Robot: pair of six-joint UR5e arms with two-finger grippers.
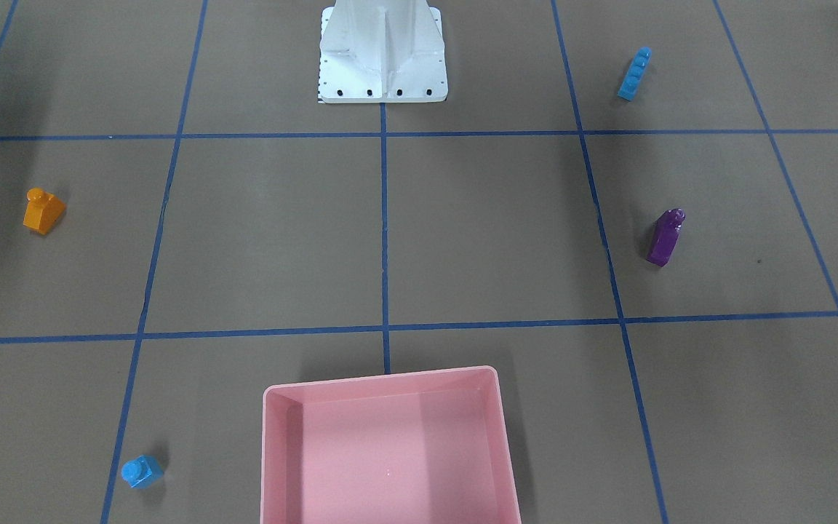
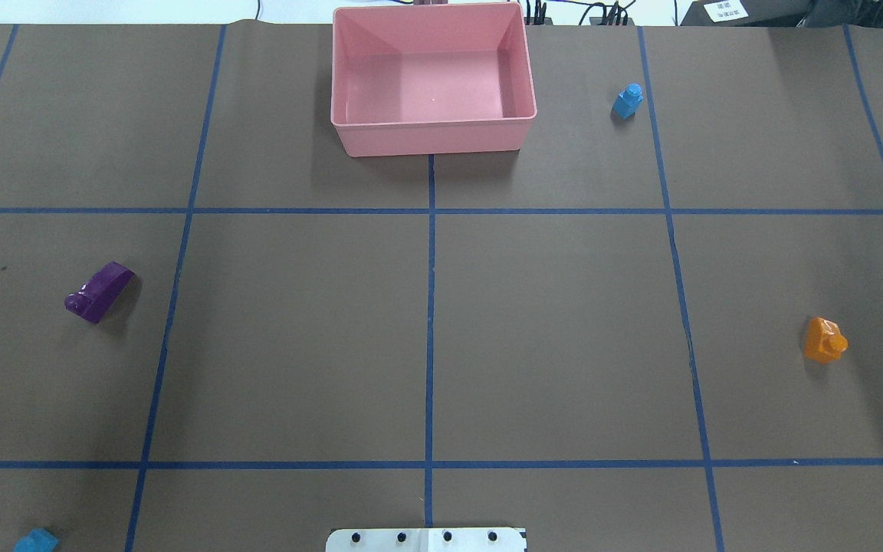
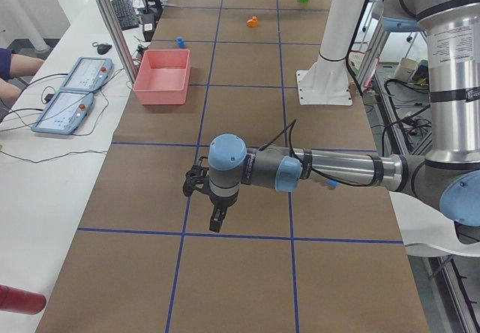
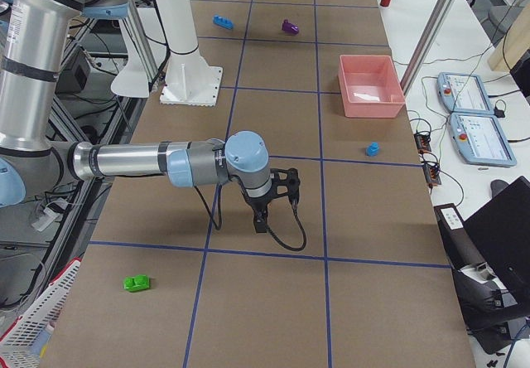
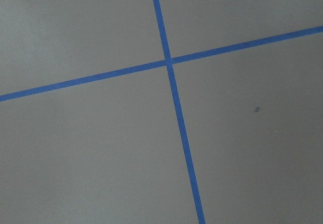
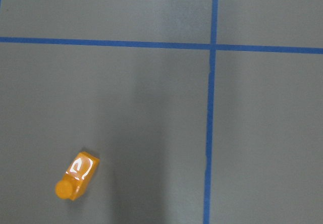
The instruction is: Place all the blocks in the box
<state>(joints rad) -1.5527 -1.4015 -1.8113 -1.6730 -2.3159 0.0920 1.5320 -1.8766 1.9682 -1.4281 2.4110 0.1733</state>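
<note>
Five blocks (image 1: 666,236) outside box (image 1: 382,378), left pincer (image 3: 215,224), right pincer (image 4: 261,220), cannot tell their spread

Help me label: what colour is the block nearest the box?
Blue; the small block shows best in the overhead view.

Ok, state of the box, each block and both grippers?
Shallow pink plastic box: upright, empty.
Orange sloped block: loose, outside box.
Purple block: loose, outside.
Small blue block: outside, near box.
Long blue four-stud block: outside.
Green two-stud block: outside.
Left gripper: cannot tell.
Right gripper: cannot tell.
</note>
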